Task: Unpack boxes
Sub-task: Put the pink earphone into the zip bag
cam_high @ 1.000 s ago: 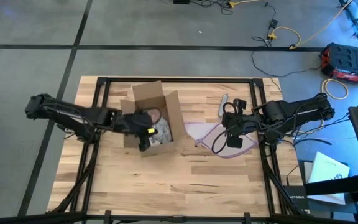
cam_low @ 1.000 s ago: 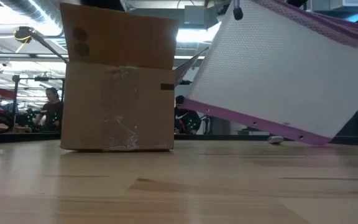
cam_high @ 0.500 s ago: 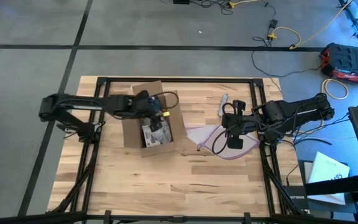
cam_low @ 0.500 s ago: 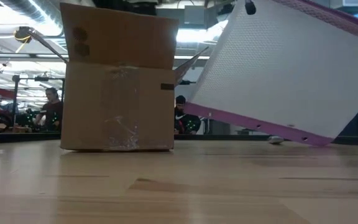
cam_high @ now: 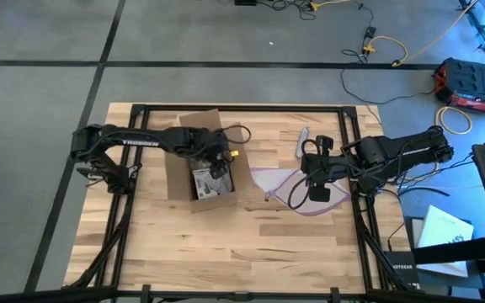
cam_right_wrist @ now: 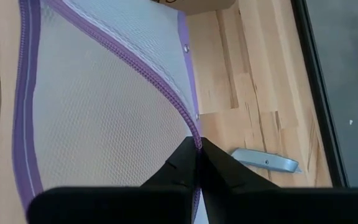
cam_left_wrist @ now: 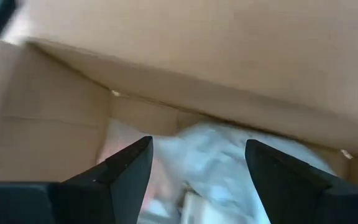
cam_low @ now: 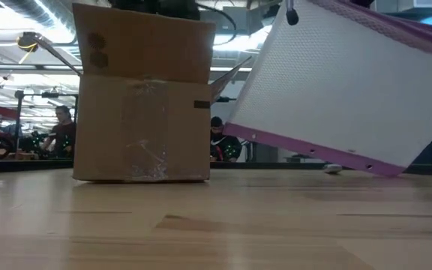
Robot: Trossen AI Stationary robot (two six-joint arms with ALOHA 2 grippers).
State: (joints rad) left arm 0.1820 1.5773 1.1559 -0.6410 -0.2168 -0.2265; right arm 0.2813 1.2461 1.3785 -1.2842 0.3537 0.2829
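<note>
The brown cardboard box [cam_high: 199,164] stands on its base at the table's left middle, flaps up; the low view shows it too [cam_low: 145,105]. My left gripper [cam_left_wrist: 197,180] is open and reaches down into the box from above. Its fingers stand over a white wrapped packet [cam_left_wrist: 229,155] inside and touch nothing that I can see. My right gripper [cam_right_wrist: 197,163] is at the table's right, shut on a clear mesh bag [cam_right_wrist: 98,106] with a purple zip edge. My right gripper pinches the bag's purple zip edge [cam_right_wrist: 196,138] between its two shut fingers, coming from above and slanting down. The bag [cam_low: 343,90] hangs tilted below the fingers, its mouth spread open, and its lower edge slants down toward the table [cam_high: 293,181].
A small grey knife-like tool [cam_high: 302,137] lies on the wood just beyond the bag. The box's upright flaps [cam_high: 200,122] stand around my left gripper. Bare tabletop [cam_high: 251,244] stretches along the near side. Black frame rails [cam_high: 133,126] run along both table sides.
My left gripper has swung from the box's near side toward the far and right edges, over the open top, and tipped down into the box. The box has stayed in place.
</note>
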